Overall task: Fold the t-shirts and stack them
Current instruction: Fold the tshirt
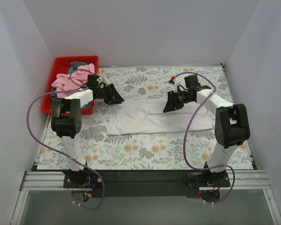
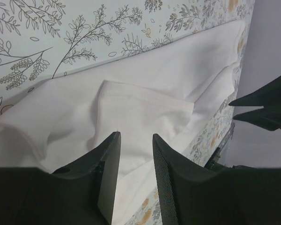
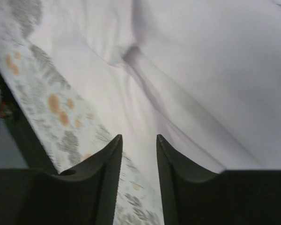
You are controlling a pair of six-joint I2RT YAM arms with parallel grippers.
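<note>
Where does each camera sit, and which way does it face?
Top view: above and behind the arm bases, looking down on table, white shirt, red bin; both arms show.
Left wrist: behind the left end effector, looking down past its open fingers at a folded flap of the shirt.
Right wrist: behind the right end effector, looking past its open fingers at the shirt's edge.
All share the white shirt.

A flat table cover of white cloth printed with grey leaves and orange flowers (image 1: 145, 154) fills the middle. Plain white matte panels box it in: a back wall (image 1: 140, 28) at 12 o'clock, a left wall (image 1: 11, 93) at 9 o'clock and a right wall (image 1: 269, 93) at 3 o'clock. At 6 o'clock lies a black strip (image 1: 145, 174), then a silver aluminium rail (image 1: 145, 186). The light is soft and even.
</note>
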